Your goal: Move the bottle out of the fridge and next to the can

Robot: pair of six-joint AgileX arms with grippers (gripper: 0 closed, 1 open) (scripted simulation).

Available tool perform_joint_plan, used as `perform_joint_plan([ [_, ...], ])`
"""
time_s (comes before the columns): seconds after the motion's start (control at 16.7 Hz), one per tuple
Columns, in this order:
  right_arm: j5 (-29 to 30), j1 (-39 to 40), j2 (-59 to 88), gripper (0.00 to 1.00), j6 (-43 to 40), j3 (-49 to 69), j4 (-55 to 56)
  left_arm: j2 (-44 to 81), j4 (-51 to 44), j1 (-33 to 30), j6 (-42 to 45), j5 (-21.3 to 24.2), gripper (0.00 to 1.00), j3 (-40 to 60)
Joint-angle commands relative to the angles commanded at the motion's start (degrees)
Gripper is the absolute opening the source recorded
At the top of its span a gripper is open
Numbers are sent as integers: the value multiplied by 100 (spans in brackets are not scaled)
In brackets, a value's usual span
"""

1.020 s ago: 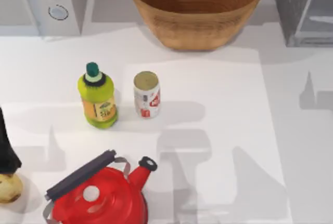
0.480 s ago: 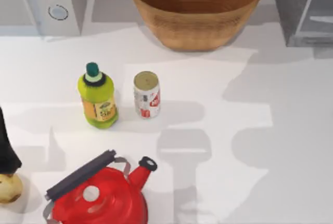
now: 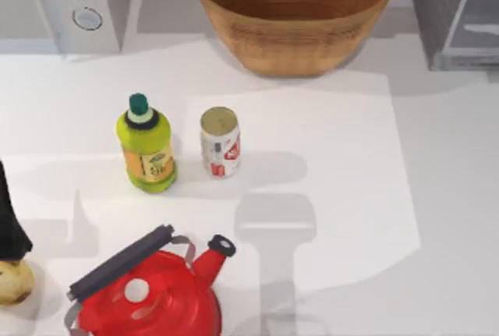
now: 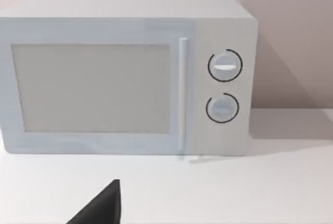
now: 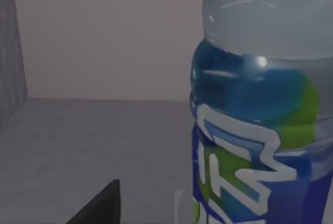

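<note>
The bottle point(image 5: 260, 109) stands upright inside the fridge point(image 3: 456, 12), seen very close in the right wrist view: clear upper body, blue-green-white label below, a grey inner floor and a pale back wall behind it. A dark finger point(image 5: 99, 206) of the right pincer juts in at the edge of that view, apart from the bottle; whether that pincer is open or closed cannot be told, and it has hold of nothing that can be seen.

From the top, the fridge sits at the far right corner of the counter point(image 3: 351, 196), with its speckled side and pale door showing. The can point(image 3: 220, 141) stands upright near the middle of the counter, just beside a yellow-green bottle point(image 3: 146, 145) on its left. A wicker bowl point(image 3: 294, 12) sits at the far edge, between the fridge and a white microwave point(image 3: 70, 1) at the far left corner. A red kettle point(image 3: 148, 293) with a dark handle sits at the near edge, left of centre. At the left edge, a dark object point(image 3: 9, 223) stands above a pale round thing point(image 3: 12, 281).

The left wrist view faces the microwave's front, with its door and two round knobs. A dark finger point(image 4: 99, 206) of the left pincer shows at the edge there; how far it is open cannot be told.
</note>
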Motion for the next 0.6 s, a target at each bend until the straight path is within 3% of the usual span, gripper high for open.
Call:
perform_joint_plan([
  [0.3, 11, 31, -4, 100, 0, -9, -20, 0, 0, 0, 0, 0, 100, 0],
  [0.6, 95, 90, 368, 100, -4, 729, -361, 0, 0, 0, 0, 0, 100, 0],
])
